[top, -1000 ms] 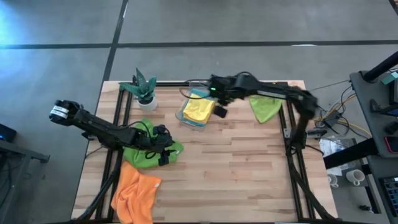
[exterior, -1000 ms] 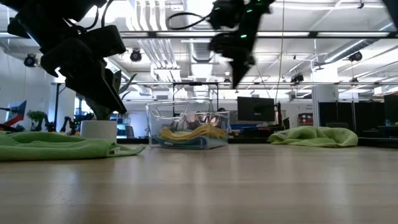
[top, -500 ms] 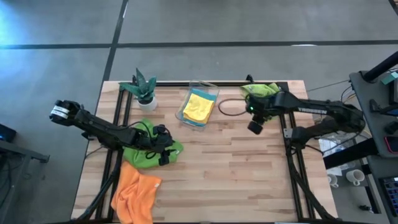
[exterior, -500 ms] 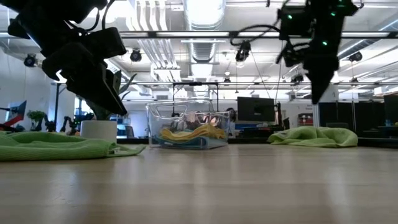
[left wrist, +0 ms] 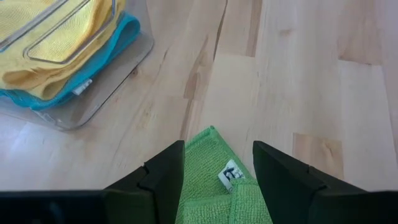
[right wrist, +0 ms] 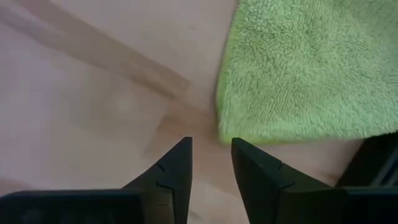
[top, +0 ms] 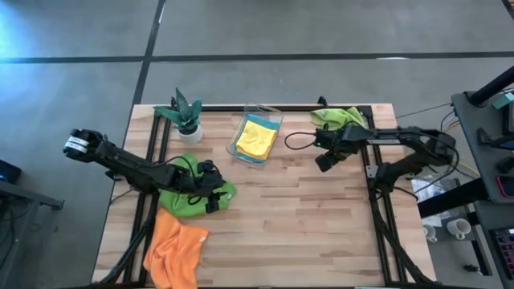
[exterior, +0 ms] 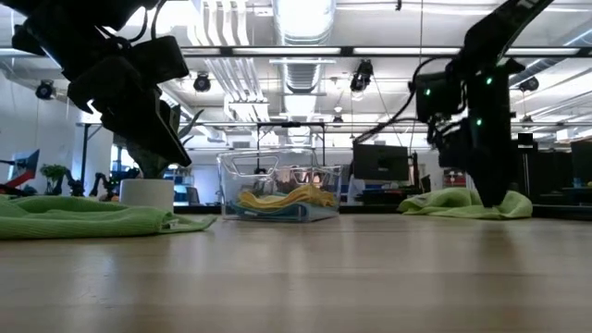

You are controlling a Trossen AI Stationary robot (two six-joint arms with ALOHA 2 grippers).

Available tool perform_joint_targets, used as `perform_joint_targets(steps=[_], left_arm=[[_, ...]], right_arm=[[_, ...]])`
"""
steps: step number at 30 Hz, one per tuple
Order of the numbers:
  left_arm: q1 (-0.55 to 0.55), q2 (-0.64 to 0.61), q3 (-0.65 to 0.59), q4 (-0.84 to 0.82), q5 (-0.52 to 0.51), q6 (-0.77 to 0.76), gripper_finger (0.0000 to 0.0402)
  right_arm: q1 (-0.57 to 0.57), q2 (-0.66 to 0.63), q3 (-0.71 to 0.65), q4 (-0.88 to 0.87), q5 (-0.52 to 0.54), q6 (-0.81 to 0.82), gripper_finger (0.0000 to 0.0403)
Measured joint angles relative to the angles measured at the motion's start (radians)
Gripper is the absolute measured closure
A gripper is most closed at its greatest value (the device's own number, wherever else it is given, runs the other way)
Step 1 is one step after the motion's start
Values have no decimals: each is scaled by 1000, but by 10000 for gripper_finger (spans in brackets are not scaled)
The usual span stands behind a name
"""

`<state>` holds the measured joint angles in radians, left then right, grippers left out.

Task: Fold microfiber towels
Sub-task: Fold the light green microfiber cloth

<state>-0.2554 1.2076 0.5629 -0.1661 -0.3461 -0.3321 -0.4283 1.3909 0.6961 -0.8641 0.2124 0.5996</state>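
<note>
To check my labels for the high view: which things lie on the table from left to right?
Orange towel → darker green towel → potted plant → clear bin with the yellow towel → right gripper → lime green towel.

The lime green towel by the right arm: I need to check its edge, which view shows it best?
The right wrist view: the lime green towel fills it, edge clear. The high view shows it partly behind the arm; the low view, a flat heap; the left wrist view, nothing.

Hidden and cut-off cloths

The soft orange microfiber towel [top: 175,255] runs past the high view's bottom edge; the bright blue towel [left wrist: 93,68] lies mostly buried under the yellow one [left wrist: 56,43].
</note>
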Motion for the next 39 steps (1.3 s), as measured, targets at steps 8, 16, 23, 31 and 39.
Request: perform_joint_targets(steps=[8,16,23,31,39], left_arm=[[0,0,0,-1,1,-1,227],[0,0,0,-1,1,27,227],[0,-1,19,1,1,24,227],[0,5,36,234,1,63,227],[-13,193,57,634,162,127,227]], right_arm=[[-70,85,17,16,16,-68,302],[-114,125,16,22,-10,-112,331],[-132,149,26,29,-55,-214,378],[75,-63,108,-106,-221,-215,393],[564,-300,131,-52,-376,-43,394]])
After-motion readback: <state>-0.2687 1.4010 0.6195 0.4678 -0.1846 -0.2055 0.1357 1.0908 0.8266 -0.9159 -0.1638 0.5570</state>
